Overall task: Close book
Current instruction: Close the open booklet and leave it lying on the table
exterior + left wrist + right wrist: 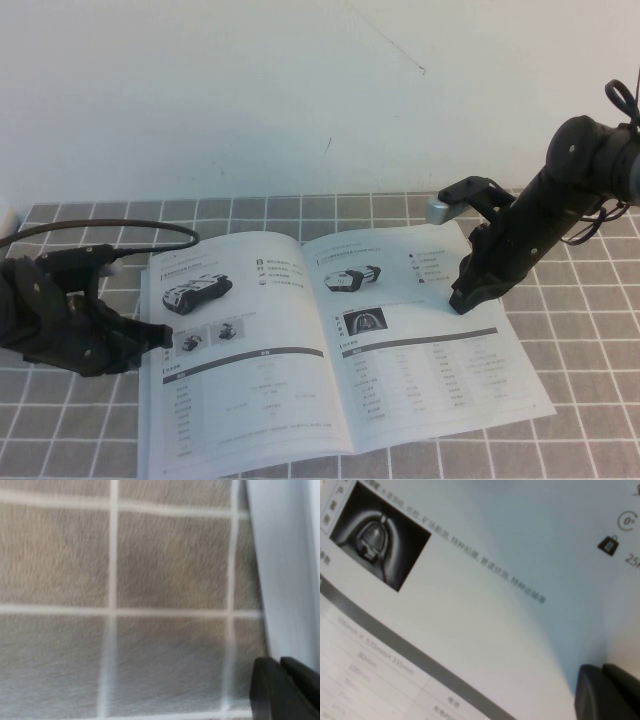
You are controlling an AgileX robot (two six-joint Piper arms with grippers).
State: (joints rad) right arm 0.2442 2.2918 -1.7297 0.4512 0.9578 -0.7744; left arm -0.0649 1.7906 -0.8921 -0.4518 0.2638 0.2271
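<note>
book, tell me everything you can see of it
The book lies open and flat on the grey checked cloth, thin white pages with vehicle photos, dark bars and tables of small print. Left gripper sits low at its left edge; right gripper is low over the right page, contact unclear.

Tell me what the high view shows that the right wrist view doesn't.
Only the high view: the whole open book on the checked cloth, and the left gripper at the book's left edge. Only the right wrist view: close detail of the print, such as the weight icon. Both: the right gripper at the right page, and that page's dark picture.
</note>
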